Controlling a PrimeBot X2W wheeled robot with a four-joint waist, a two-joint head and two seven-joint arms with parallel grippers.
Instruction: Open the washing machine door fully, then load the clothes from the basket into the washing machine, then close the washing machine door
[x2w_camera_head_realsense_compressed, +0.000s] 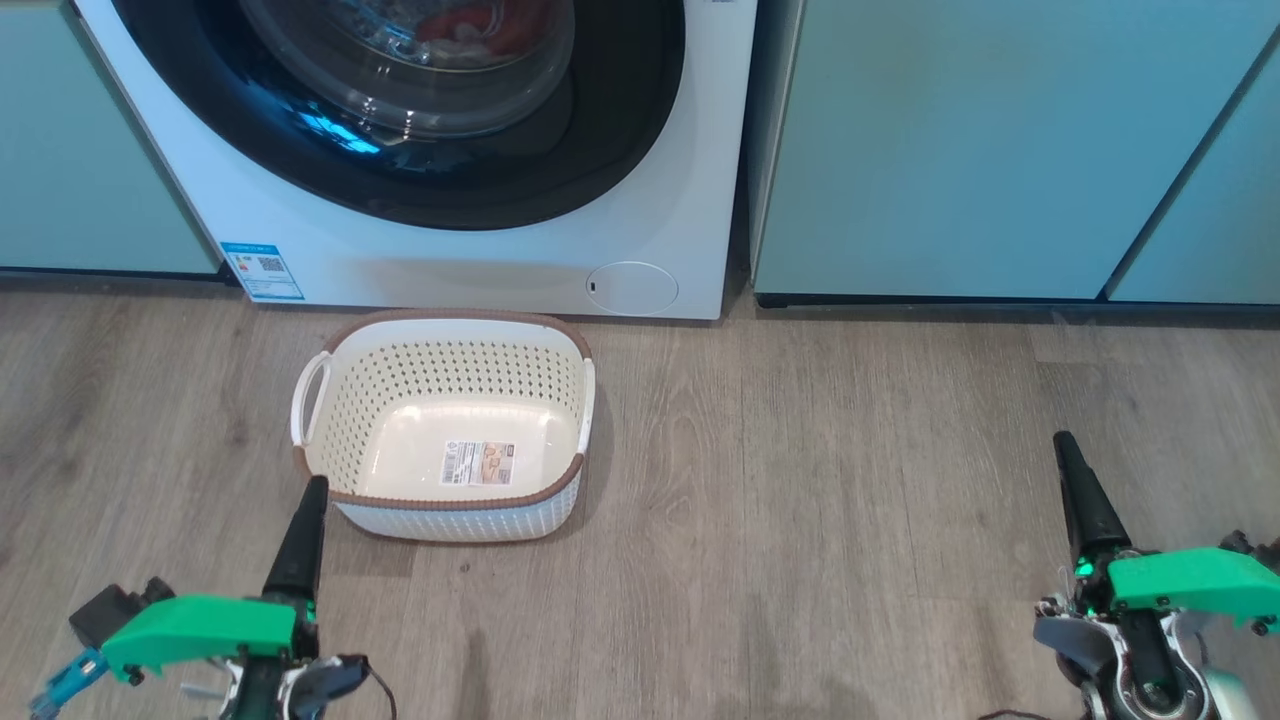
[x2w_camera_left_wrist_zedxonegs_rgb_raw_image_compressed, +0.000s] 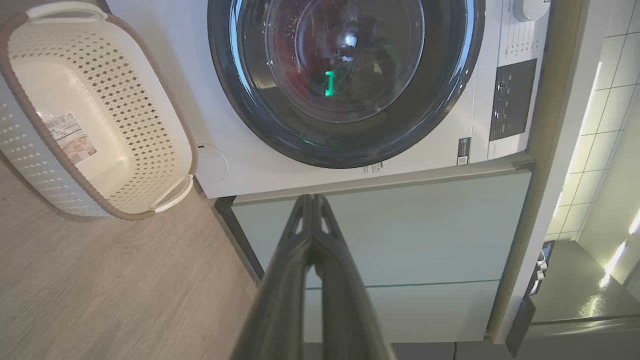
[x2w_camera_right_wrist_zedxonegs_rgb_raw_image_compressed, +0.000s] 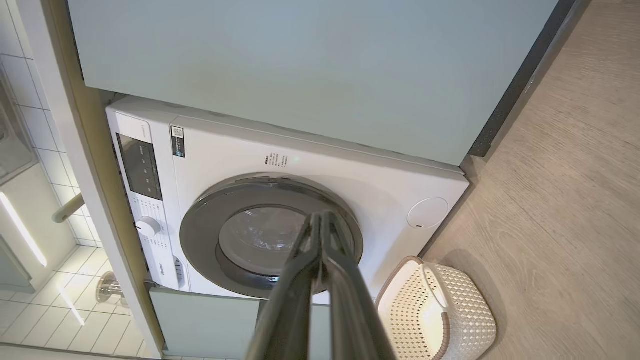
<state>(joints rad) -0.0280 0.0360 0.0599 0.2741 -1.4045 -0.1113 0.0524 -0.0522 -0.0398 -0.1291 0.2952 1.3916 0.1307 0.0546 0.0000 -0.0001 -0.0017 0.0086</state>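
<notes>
The washing machine (x2w_camera_head_realsense_compressed: 470, 265) stands at the top of the head view with its door (x2w_camera_head_realsense_compressed: 600, 130) closed flat against the front. Red and white clothes (x2w_camera_head_realsense_compressed: 480, 25) show behind the door's glass bowl. On the floor in front sits the cream basket (x2w_camera_head_realsense_compressed: 330, 395) with a brown rim, holding nothing but the sticker on its base. My left gripper (x2w_camera_head_realsense_compressed: 314, 488) is shut, its tip just at the basket's near left corner. My right gripper (x2w_camera_head_realsense_compressed: 1064, 440) is shut too, far right over bare floor. The wrist views show the door (x2w_camera_left_wrist_zedxonegs_rgb_raw_image_compressed: 250, 125) (x2w_camera_right_wrist_zedxonegs_rgb_raw_image_compressed: 200, 240), the basket (x2w_camera_left_wrist_zedxonegs_rgb_raw_image_compressed: 165, 135) (x2w_camera_right_wrist_zedxonegs_rgb_raw_image_compressed: 475, 310) and the closed grippers (x2w_camera_left_wrist_zedxonegs_rgb_raw_image_compressed: 312, 198) (x2w_camera_right_wrist_zedxonegs_rgb_raw_image_compressed: 320, 215).
Pale teal cabinets (x2w_camera_head_realsense_compressed: 1000, 150) flank the machine on both sides. A wood-look floor (x2w_camera_head_realsense_compressed: 800, 480) stretches between basket and right arm. The machine's control panel (x2w_camera_left_wrist_zedxonegs_rgb_raw_image_compressed: 512, 97) and a tiled wall (x2w_camera_right_wrist_zedxonegs_rgb_raw_image_compressed: 30, 130) appear in the wrist views.
</notes>
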